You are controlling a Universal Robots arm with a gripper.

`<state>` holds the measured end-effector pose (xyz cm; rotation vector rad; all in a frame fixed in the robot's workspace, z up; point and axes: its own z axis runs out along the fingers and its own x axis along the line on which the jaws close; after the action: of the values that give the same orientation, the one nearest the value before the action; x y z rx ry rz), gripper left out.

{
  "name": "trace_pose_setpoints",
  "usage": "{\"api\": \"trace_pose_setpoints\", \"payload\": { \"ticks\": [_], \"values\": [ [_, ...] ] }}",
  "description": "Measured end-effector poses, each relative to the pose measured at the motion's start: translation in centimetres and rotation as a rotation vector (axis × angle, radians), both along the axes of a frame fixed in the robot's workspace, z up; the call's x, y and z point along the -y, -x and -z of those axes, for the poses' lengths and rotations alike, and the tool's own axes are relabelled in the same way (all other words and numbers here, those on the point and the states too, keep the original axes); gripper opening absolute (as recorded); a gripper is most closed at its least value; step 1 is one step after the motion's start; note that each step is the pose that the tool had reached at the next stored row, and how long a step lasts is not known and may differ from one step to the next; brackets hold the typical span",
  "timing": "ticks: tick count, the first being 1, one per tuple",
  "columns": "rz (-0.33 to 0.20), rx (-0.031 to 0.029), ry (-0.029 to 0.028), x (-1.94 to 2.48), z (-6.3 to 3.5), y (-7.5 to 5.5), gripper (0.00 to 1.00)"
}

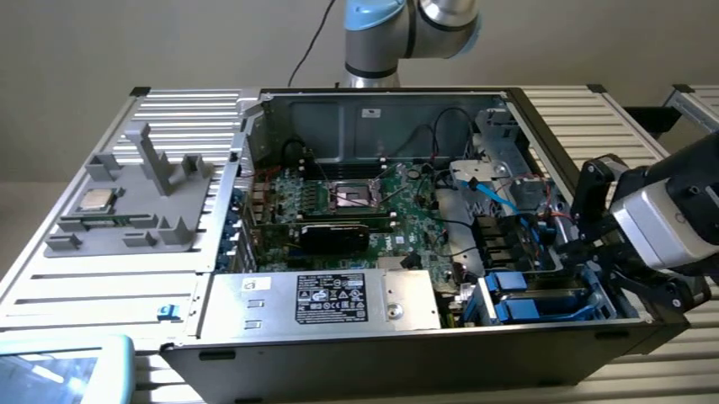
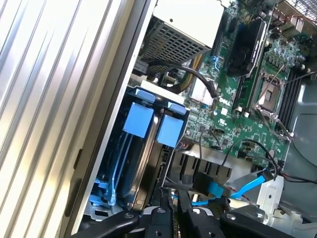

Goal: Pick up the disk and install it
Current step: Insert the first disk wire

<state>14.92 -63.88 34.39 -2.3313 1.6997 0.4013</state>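
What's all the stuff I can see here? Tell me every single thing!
table: one, silver, slatted, under everything
computer case: one, black, open, on the table
motherboard: one, green, inside the case
power supply box: one, silver with black label, inside the case
disk: one, blue-framed, on edge inside the case
cable: one, blue, inside the case
fixture: one, grey, on the table, exterior view's left
processor chip: one, silver, on the fixture
robot arm: one, grey and light blue, behind the case
gripper: one, black, next to the disk
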Motion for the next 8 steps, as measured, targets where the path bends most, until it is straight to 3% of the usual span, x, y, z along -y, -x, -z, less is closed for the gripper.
{"api": "trace_pose_setpoints", "payload": {
  "ticks": [4,8],
  "values": [
    [0.000,0.0056,0.0415,-0.62,-0.14,0.1,0.16],
    [0.000,0.0146,0.0976,-1.24,-0.15,0.2,0.16]
  ]
}}
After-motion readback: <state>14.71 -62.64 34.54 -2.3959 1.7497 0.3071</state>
